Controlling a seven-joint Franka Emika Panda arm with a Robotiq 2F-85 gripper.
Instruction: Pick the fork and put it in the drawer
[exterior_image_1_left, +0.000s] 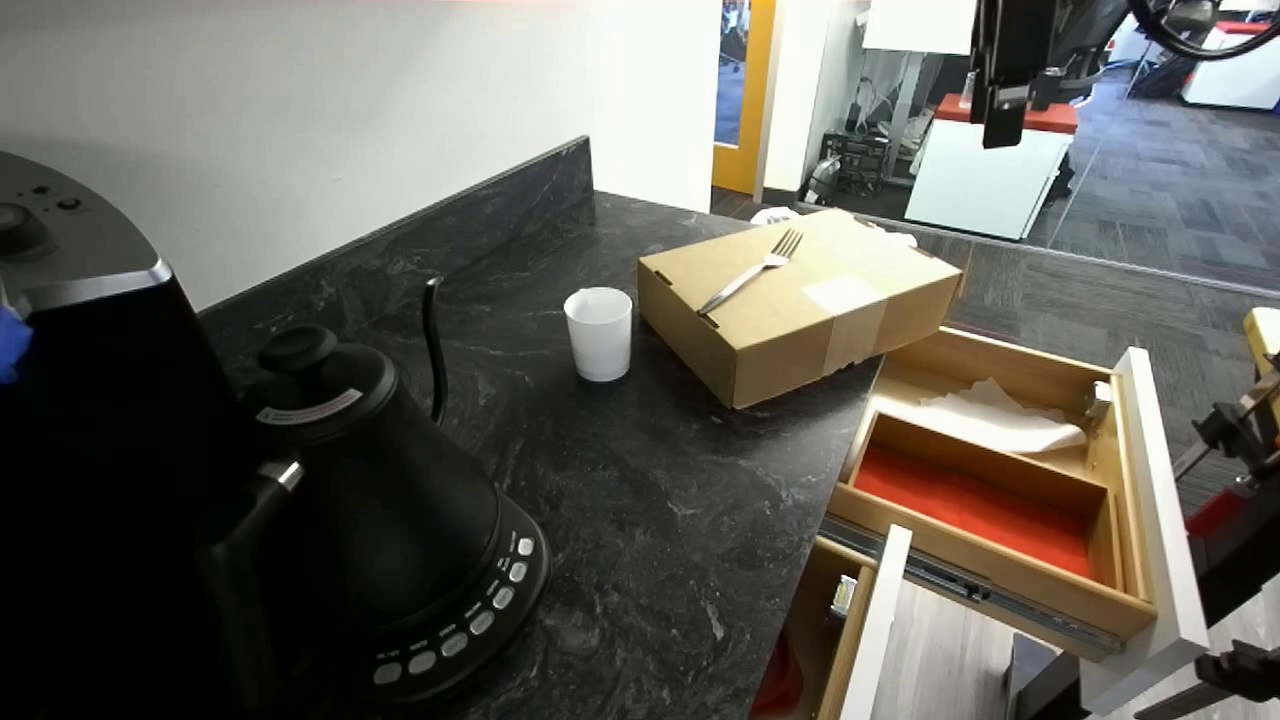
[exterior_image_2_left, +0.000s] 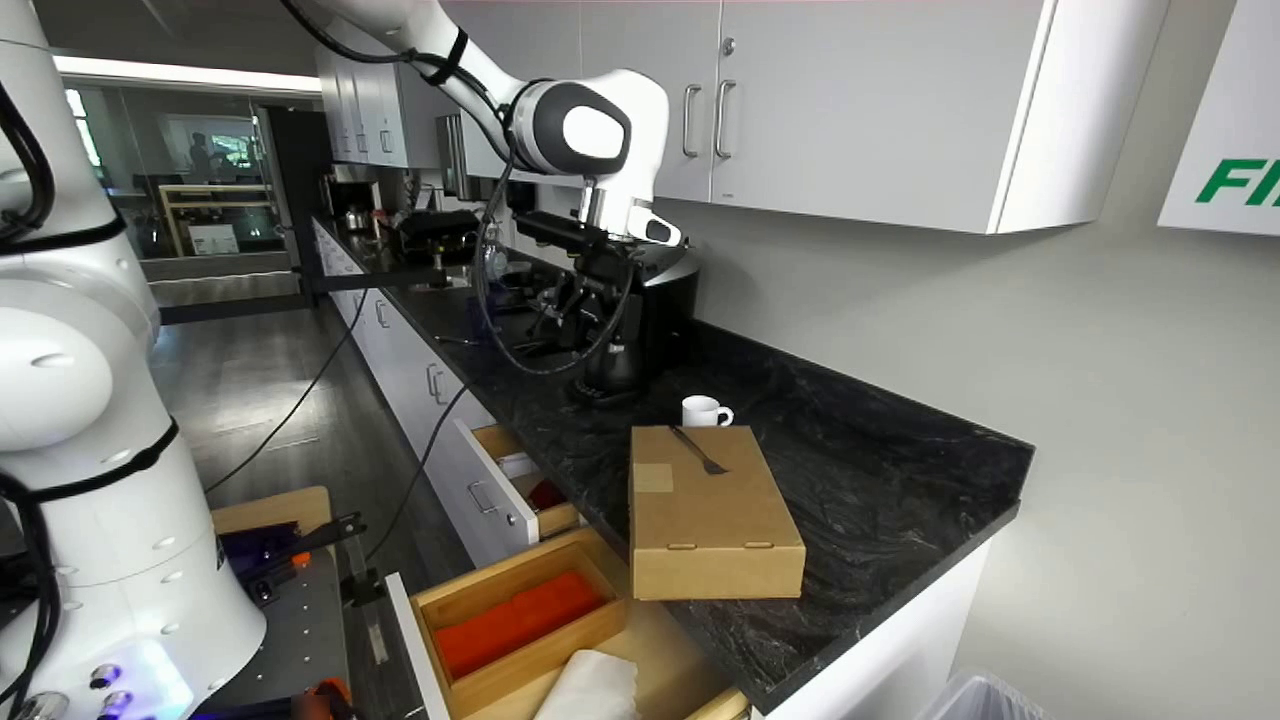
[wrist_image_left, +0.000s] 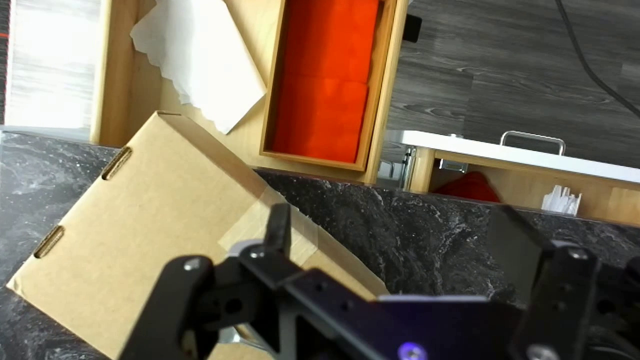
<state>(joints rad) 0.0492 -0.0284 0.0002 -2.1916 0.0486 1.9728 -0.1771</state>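
fork (exterior_image_1_left: 748, 279) lies on top of the brown cardboard box (exterior_image_1_left: 780, 360), upper right of centre in an exterior view, slanting up to the right. the drawer (exterior_image_1_left: 970, 510) stands open at lower right. in the wrist view the gripper (wrist_image_left: 392, 225) spans the bottom, fingers (wrist_image_left: 278, 227) spread wide apart.

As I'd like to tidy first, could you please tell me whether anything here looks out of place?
The fork lies on top of the cardboard box, an odd spot for cutlery. The box sits askew, one corner jutting past the counter over the open drawer, where a ragged-edged white sheet lies loose.
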